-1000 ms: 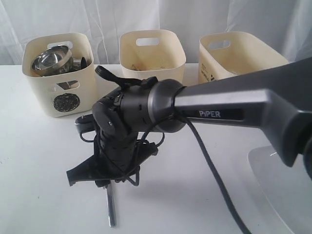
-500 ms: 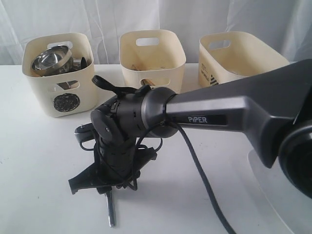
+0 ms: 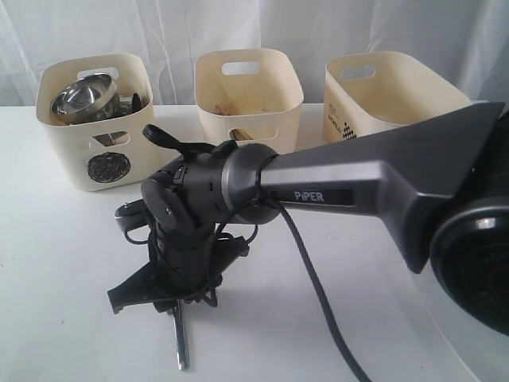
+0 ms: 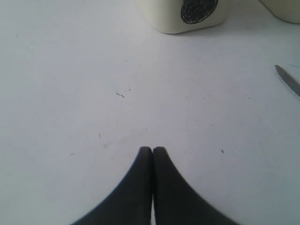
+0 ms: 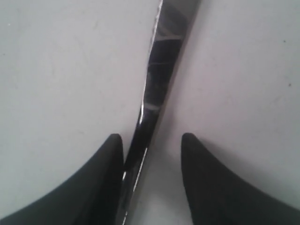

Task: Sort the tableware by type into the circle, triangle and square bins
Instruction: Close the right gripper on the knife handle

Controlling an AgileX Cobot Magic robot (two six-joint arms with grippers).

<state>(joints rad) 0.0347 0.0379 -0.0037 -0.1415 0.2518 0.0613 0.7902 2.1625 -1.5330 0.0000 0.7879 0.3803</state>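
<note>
A steel knife lies flat on the white table, near its front edge. My right gripper points down over the knife's far end. In the right wrist view the knife runs between the open fingers of that gripper, close against one finger and well apart from the other. The circle bin stands at the back left with a steel bowl and other steel pieces in it. My left gripper is shut and empty above bare table, with the knife's tip off to one side.
Two more cream bins stand along the back, one in the middle and one on the right; my right arm hides their lower parts. A large white tub stands at the front right, under the arm. A black cable trails across the table.
My right arm has shifted slightly left and sunk lower, bringing the open fingers down around the knife. The left gripper stays shut.
</note>
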